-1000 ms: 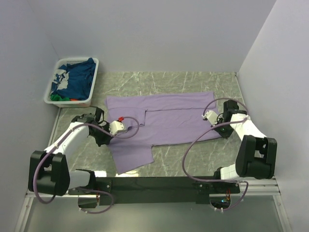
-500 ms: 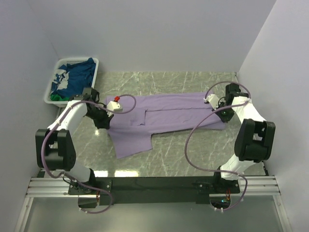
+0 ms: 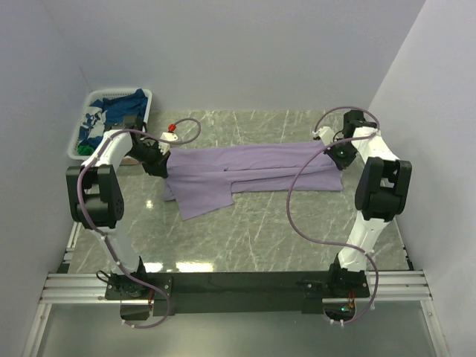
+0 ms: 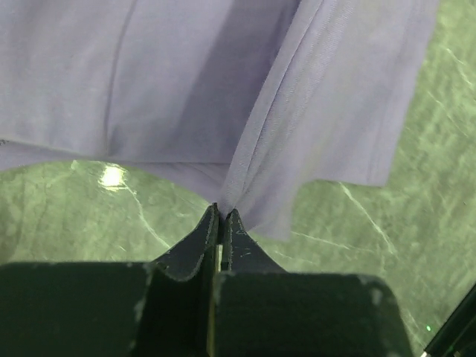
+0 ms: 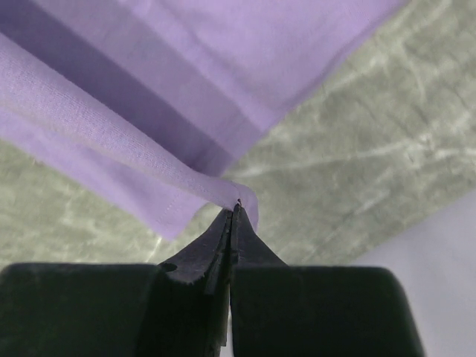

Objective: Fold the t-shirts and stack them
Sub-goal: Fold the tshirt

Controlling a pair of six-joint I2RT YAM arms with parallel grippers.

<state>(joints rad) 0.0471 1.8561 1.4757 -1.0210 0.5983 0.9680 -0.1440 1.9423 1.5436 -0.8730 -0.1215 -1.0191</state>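
Top external view showed the lavender t-shirt (image 3: pixel 245 169) spread on the counter (image 3: pixel 268 223), long axis running left to right. The left pincer (image 4: pixel 222 216) was pinched tight on its left edge, the right pincer (image 5: pixel 235 212) on its right edge.

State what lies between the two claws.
The purple shirt spans the stretch from the left claw to the right claw, each pinching an edge; the top view shows it.

A shirt (image 3: pixel 245 167) lies spread across the middle of the table (image 3: pixel 260 230). The left gripper (image 4: pixel 222 212) pinches its left end, the right gripper (image 5: pixel 235 207) its right end. Behind them on the left, a basket (image 3: pixel 119 92) holds other shirts (image 3: pixel 119 119).
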